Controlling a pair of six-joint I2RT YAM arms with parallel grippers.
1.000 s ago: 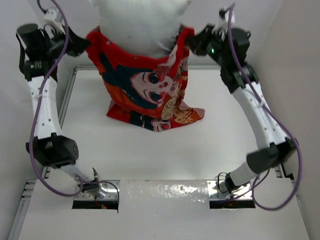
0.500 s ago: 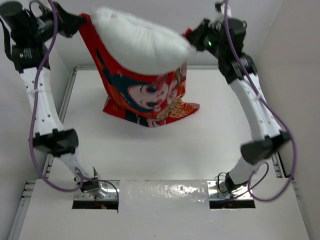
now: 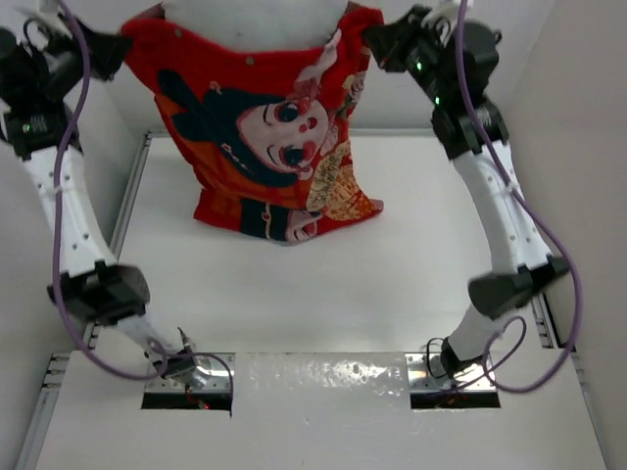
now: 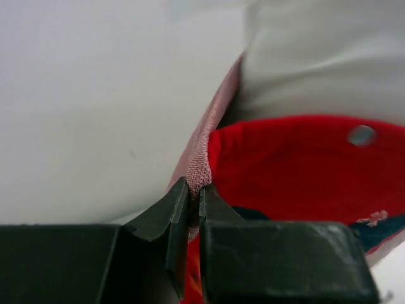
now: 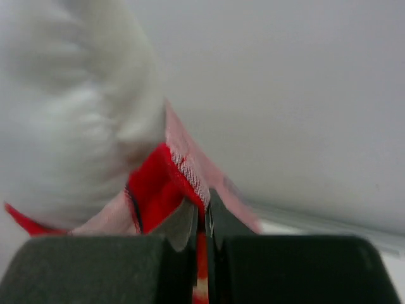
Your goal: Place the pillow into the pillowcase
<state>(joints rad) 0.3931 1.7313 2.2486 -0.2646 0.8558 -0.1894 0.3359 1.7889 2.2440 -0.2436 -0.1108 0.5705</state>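
Hoisted higher, stretched wide: one pillowcase (image 3: 265,147), top corners clamped in left gripper (image 4: 193,193) and right gripper (image 5: 204,206), one pillow (image 3: 245,15) inside.

Pillowcase (image 3: 265,147): woven cloth, matt red print outside; at the hem, seen from the left wrist, a pale pink, coarser-looking weave inside.
Pillow (image 3: 250,22): soft white cloth, matt, lightly creased, at 12 o'clock overhead.
Left gripper (image 4: 193,190): dark plastic fingers, smooth and matt (a faint sheen along the edges).
Right gripper (image 5: 204,209): the same dark, matt plastic.
Arm links (image 3: 505,215): smooth white plastic shells, black joints.
Cables (image 3: 60,211): purple, smooth sheathing.
Table (image 3: 392,284): white, smooth, matt.
Base plate (image 3: 323,377): bare metal, glossy, mottled reflections, at 6 o'clock.
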